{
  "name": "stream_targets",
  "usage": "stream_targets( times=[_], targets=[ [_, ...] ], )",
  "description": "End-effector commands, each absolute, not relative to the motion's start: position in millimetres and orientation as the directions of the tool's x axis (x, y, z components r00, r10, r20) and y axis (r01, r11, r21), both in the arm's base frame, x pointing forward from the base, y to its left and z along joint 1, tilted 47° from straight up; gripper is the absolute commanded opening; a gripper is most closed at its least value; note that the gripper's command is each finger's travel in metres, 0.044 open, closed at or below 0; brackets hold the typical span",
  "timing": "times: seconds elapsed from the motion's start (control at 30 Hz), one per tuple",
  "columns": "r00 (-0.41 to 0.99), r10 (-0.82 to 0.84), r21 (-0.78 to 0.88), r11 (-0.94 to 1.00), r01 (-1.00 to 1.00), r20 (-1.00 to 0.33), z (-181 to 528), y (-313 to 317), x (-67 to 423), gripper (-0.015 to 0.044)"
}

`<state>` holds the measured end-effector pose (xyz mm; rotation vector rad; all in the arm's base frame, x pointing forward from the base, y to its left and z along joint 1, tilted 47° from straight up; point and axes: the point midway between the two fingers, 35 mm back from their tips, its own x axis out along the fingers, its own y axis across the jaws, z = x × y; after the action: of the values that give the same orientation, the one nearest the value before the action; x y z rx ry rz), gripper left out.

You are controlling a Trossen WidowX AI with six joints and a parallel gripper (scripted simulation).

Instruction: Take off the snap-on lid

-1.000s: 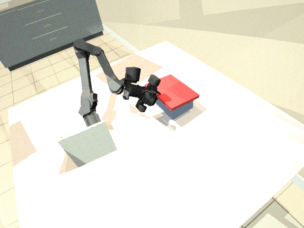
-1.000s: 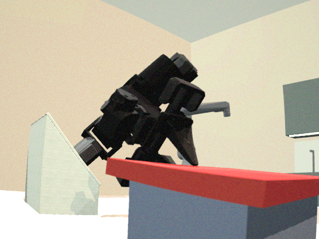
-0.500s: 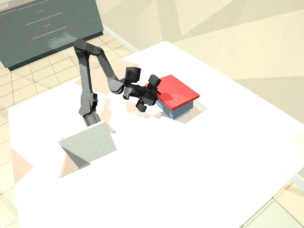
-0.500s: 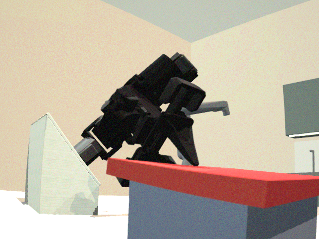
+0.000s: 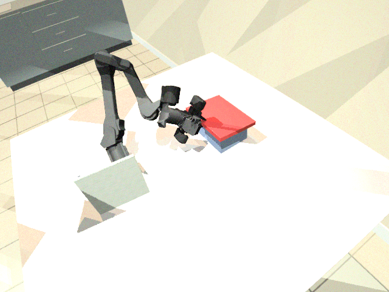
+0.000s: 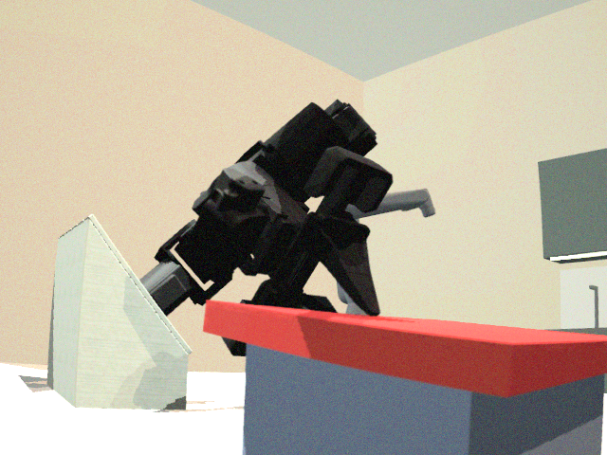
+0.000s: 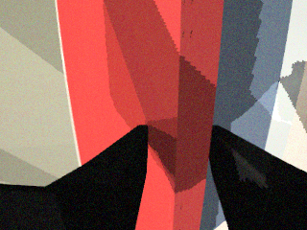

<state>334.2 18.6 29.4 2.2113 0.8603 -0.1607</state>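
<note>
A flat red lid [image 5: 227, 117] [image 6: 416, 342] [image 7: 90, 71] sits on a blue-grey storage box [image 5: 226, 143] [image 6: 353, 406] [image 7: 246, 57] near the middle of the white table [image 5: 251, 204]. The lid overhangs the box on the arm's side, and that side stands a little higher in the exterior view. My gripper [image 5: 200, 121] [image 6: 342, 313] [image 7: 178, 153] is shut on the lid's near edge, one finger above and one below. The wrist view shows the lid's edge running between the two dark fingers.
A pale green wedge-shaped block [image 5: 113, 185] [image 6: 107, 333] stands on the table in front of the arm's base. A dark cabinet [image 5: 59, 34] stands on the floor beyond the table. My arm's own grey links show behind the gripper.
</note>
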Motion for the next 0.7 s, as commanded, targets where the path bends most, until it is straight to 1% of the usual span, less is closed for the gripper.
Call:
stream_targets(
  times=[0.0, 0.67],
  targets=[
    [0.766, 0.533, 0.599, -0.498, 0.627, -0.359, 29.5, 18.5, 335.6, 0.0000],
    [0.767, 0.533, 0.600, -0.498, 0.626, -0.358, 30.9, 17.4, 335.8, 0.0000]
  ],
)
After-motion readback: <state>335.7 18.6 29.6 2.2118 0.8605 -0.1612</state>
